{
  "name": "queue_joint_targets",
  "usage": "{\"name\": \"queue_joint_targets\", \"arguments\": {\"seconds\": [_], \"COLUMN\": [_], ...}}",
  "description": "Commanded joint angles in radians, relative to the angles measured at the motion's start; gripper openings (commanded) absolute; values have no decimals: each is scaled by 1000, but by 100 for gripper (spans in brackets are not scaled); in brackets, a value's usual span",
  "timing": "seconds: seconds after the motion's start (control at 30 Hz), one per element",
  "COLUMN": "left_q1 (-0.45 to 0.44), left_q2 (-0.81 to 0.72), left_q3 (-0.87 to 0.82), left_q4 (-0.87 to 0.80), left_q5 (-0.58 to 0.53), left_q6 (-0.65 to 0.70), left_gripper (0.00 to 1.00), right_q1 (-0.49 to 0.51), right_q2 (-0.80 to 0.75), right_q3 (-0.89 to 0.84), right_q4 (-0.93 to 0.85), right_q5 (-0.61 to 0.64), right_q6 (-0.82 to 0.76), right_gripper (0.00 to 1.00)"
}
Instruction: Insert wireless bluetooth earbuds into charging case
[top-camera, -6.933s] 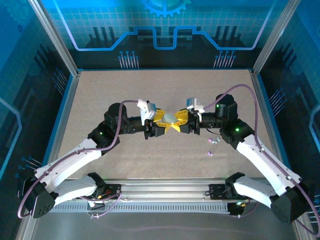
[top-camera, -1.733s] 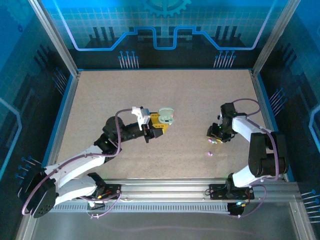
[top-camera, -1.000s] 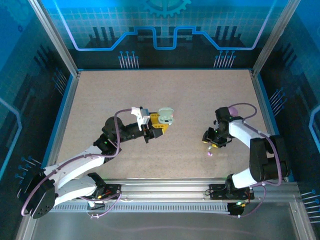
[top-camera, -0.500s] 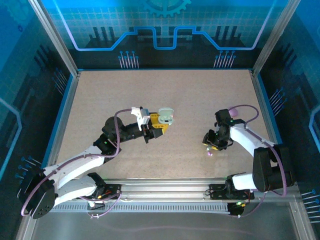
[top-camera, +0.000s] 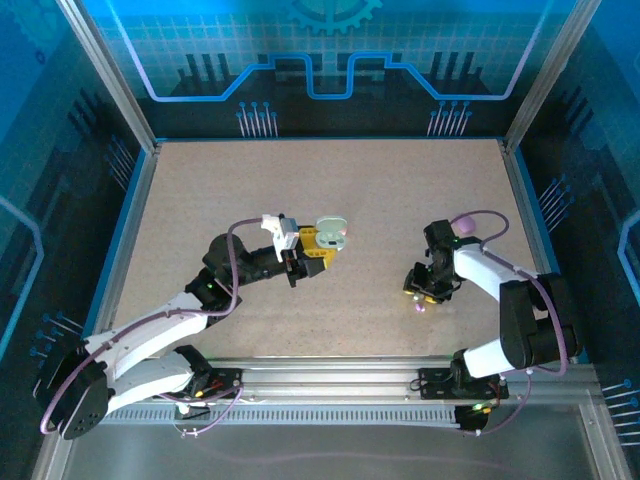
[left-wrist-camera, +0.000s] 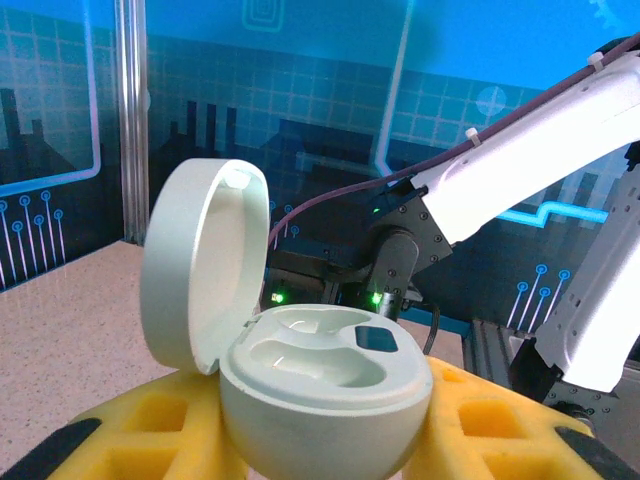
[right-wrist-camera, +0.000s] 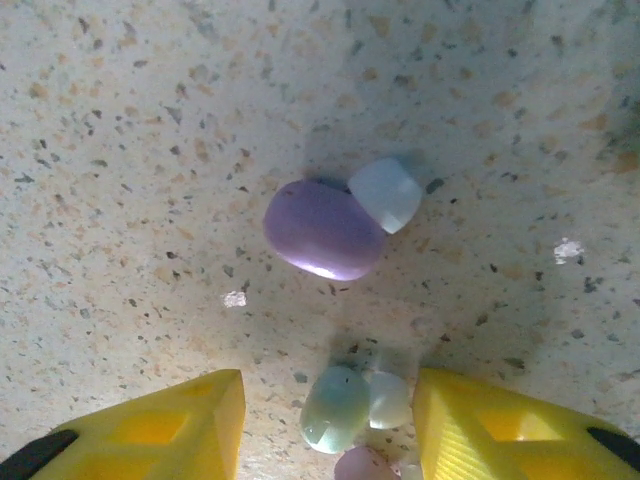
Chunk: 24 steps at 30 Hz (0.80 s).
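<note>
The pale green-white charging case (left-wrist-camera: 318, 395) has its lid (left-wrist-camera: 200, 265) swung up, showing two empty wells. My left gripper (top-camera: 318, 245) is shut on the charging case (top-camera: 331, 232), and its yellow pads (left-wrist-camera: 150, 425) press on both sides of the shell. My right gripper (top-camera: 423, 290) points down at the table and is open. Between its yellow fingers (right-wrist-camera: 160, 430) lies a pale teal earbud (right-wrist-camera: 337, 408), touching neither finger. A purple earbud (right-wrist-camera: 322, 230) with a whitish tip lies just beyond it. A pinkish piece (right-wrist-camera: 362, 465) peeks in at the bottom edge. One purple earbud (top-camera: 420, 307) lies near the gripper.
The speckled tabletop (top-camera: 300, 180) is bounded by blue side rails and a metal rail (top-camera: 330, 375) at the near edge. The right arm (top-camera: 490, 270) is folded back near the right side. The right arm also shows behind the case in the left wrist view.
The right gripper has moved right and well down over the earbuds. The left gripper keeps the open case still; several seconds ago both grippers held it mid-table.
</note>
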Motion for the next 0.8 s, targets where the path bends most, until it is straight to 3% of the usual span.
{"name": "queue_joint_targets", "arguments": {"seconds": [0.0,0.37,0.53,0.77], "left_q1": [-7,-8,-9,-10], "left_q2": [-20,-26,-35,-37], "left_q3": [2,4,-1,-1], "left_q4": [4,-3,-8,-11], "left_q5": [-13,-16,-21,-26], "left_q6": [-3,-5,-4,-3], "left_gripper": [26,26,26,26], "right_q1": [64,240,241,246], "right_q2": [13,101,100,177], "right_q3": [33,183,208,217], "right_q4": [34,28,-9,2], "right_q5": [-58,-124,5,-23], "right_q6": [8,51,19,-3], "right_gripper": [47,45,46,46]}}
